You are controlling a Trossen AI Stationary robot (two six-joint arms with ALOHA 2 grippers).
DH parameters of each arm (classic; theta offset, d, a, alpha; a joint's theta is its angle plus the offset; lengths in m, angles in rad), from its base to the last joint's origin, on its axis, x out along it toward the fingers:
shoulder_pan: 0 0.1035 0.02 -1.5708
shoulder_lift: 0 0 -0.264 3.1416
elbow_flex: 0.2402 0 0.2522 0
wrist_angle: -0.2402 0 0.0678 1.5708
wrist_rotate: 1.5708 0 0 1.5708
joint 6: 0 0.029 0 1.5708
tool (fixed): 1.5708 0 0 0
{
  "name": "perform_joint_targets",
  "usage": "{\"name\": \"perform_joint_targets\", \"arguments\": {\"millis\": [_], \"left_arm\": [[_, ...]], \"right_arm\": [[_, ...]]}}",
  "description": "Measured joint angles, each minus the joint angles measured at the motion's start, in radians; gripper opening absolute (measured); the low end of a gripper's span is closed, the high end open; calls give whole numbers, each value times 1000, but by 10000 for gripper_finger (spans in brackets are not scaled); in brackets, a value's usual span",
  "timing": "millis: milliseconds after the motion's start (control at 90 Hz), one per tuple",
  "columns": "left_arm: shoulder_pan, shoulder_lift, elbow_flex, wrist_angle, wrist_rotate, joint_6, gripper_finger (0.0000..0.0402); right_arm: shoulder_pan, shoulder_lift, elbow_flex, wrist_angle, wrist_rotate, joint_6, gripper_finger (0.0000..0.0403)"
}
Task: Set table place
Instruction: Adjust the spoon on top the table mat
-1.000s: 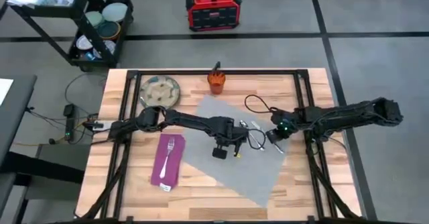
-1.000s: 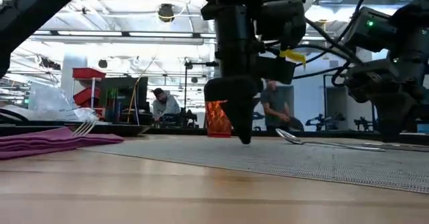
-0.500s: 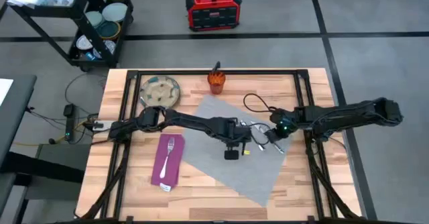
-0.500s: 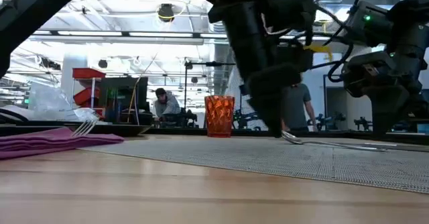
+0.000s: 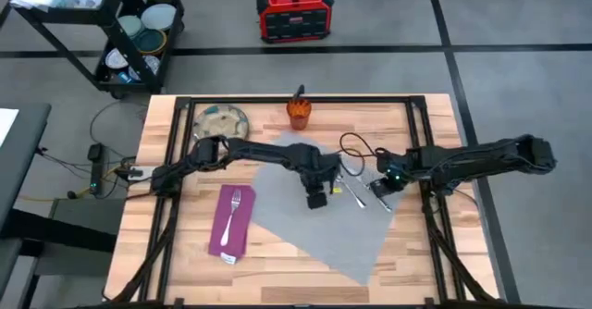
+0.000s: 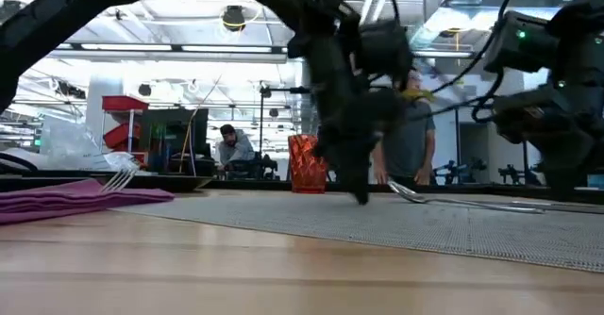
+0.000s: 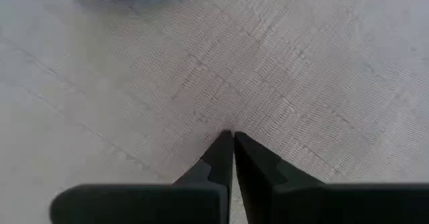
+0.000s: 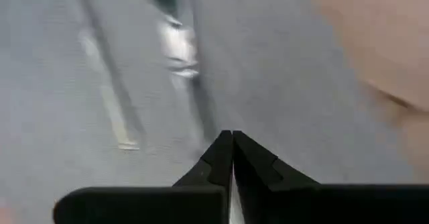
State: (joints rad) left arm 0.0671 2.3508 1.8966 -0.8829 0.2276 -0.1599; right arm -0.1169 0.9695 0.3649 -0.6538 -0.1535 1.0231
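Observation:
The grey woven mat (image 5: pixel 305 230) lies askew on the table's (image 5: pixel 185 263) middle. My left gripper (image 5: pixel 316 199) is shut, its tips down at the mat (image 7: pixel 281 70). My right gripper (image 5: pixel 378 187) is also shut, low over the mat's right part (image 8: pixel 281 96). A steel spoon (image 6: pixel 408 192) and knife (image 8: pixel 107 96) lie on the mat between the two grippers. The fork (image 5: pixel 234 203) rests on the magenta napkin (image 5: pixel 228 230) left of the mat. The speckled plate (image 5: pixel 221 122) and the orange cup (image 5: pixel 298 114) stand on the wood near the far edge. My left gripper comes at the mat's middle (image 6: pixel 377 211) from above, pointing down, with its fingers (image 7: pixel 218 158) shut. In the low view the tips reach the mat's surface. I cannot tell whether they press on it.
The black rail frame (image 5: pixel 296 97) runs around the tabletop. A cable loop (image 5: pixel 352 143) hangs by my right arm above the mat's far right side. Beyond the table stand a black shelf cart (image 5: pixel 120 31) and a red box (image 5: pixel 294 13). People (image 6: pixel 231 150) show in the room behind.
My left gripper, still shut and low over the mat, has swept toward the table's right edge and then gone back a little and toward the far edge. The left arm's forearm has swung toward the far edge.

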Motion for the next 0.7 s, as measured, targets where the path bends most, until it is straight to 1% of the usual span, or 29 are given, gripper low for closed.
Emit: {"name": "perform_joint_targets", "arguments": {"millis": [44, 178, 289, 422, 533, 600, 700], "left_arm": [[5, -1, -15, 18, 31, -10, 0], [20, -1, -34, 61, 47, -68, 0], [42, 3, -35, 153, 52, -120, 0], [85, 6, -36, 197, 75, -164, 0], [110, 6, -36, 207, 77, -184, 0], [120, 6, -37, 210, 79, -186, 0], [134, 8, -33, 211, 99, -183, 0]], "right_arm": [[6, -3, 0, 3, 0, 0, 0], [31, -9, 11, 2, -3, 19, 0], [62, -8, 12, -22, -37, 42, 0], [113, -8, 12, -22, -73, 80, 0], [167, -9, 11, 90, -120, 103, 0], [192, -10, 11, 167, -124, 125, 0], [211, -9, 12, 206, -55, 184, 0]]}}
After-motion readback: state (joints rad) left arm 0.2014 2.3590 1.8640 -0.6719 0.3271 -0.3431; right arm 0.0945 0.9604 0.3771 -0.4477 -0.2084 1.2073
